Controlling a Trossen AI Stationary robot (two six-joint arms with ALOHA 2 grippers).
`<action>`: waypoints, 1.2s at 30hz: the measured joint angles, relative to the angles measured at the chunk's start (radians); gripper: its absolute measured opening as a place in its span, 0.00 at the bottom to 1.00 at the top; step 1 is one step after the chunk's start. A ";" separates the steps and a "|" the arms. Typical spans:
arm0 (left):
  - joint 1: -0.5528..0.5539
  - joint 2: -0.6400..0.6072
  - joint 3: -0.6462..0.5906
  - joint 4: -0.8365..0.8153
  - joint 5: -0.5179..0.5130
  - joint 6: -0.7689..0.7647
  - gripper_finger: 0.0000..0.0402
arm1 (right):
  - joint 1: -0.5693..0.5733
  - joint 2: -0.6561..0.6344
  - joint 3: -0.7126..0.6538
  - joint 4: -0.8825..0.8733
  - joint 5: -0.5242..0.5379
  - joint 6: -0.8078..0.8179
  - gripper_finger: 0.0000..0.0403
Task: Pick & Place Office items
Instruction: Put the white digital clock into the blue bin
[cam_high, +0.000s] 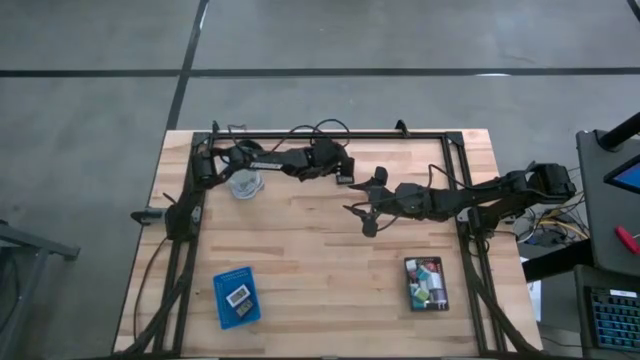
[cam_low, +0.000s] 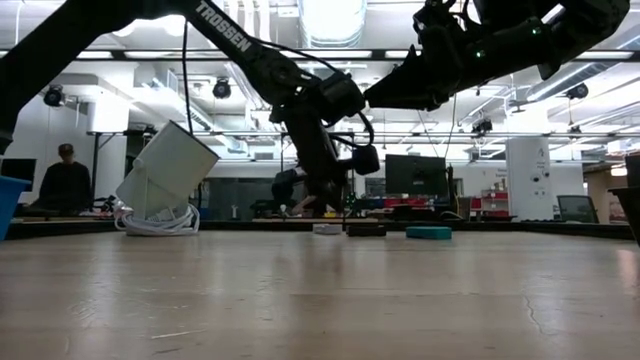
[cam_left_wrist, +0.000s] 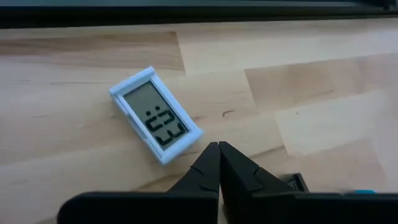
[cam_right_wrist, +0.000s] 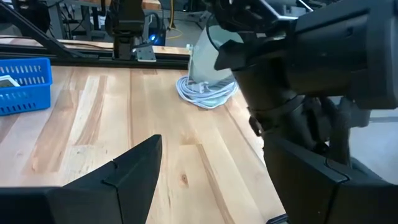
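Left tool shut, above white clock.

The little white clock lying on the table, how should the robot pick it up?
Probably from straight above: the little white clock lies flat, screen up, on the table. Pinch its two long edges, the narrower way across. The left hand is shut now, so it must open first.

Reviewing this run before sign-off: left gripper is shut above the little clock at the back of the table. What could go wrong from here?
1. The left gripper is shut and empty beside the small white clock, which lies on the table; going down like this would likely push it, not grasp it.
2. The right gripper hangs open close by mid-table; the arms may crowd each other.
3. The white device with the coiled cable sits near the left arm and could get knocked.
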 joint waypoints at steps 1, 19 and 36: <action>0.003 0.000 0.000 0.000 0.010 0.001 0.01 | 0.000 0.000 0.000 0.001 0.000 0.000 0.68; 0.013 0.000 0.001 -0.095 -0.022 -0.094 0.01 | 0.000 0.000 0.000 0.000 0.000 0.000 0.68; 0.092 -0.002 0.045 -0.134 0.114 -0.033 0.01 | 0.000 0.000 0.000 0.003 0.000 0.000 0.68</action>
